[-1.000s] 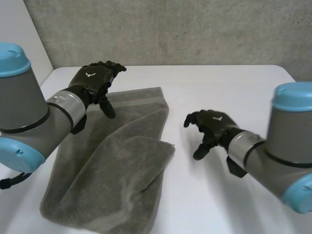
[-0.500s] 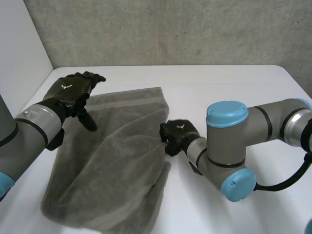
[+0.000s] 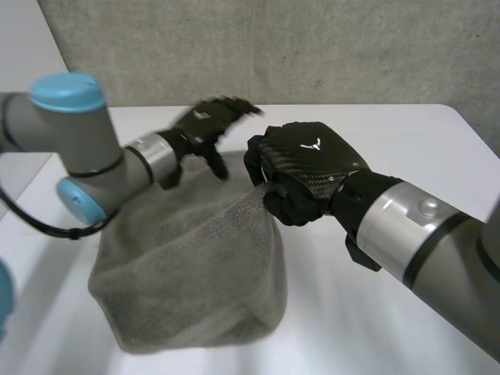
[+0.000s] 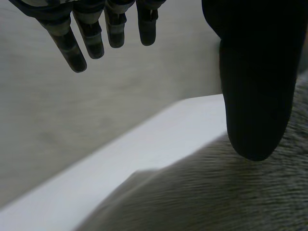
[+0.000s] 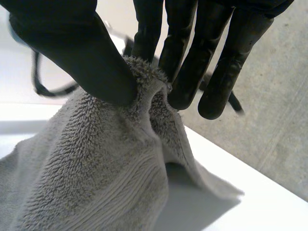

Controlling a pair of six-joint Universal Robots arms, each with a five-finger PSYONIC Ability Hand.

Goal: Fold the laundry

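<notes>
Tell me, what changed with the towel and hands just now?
The right hand moved in from the white table, pinched the grey towel at its edge between thumb and fingers and lifted it, so the towel now hangs bunched. The left hand shifted toward the middle, still open and empty. The towel's bottom stays on the table.

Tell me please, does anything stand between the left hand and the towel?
Nothing visible does. The left hand is open just above the towel, with no object between them; the right hand pinches a raised edge beside it.
</notes>
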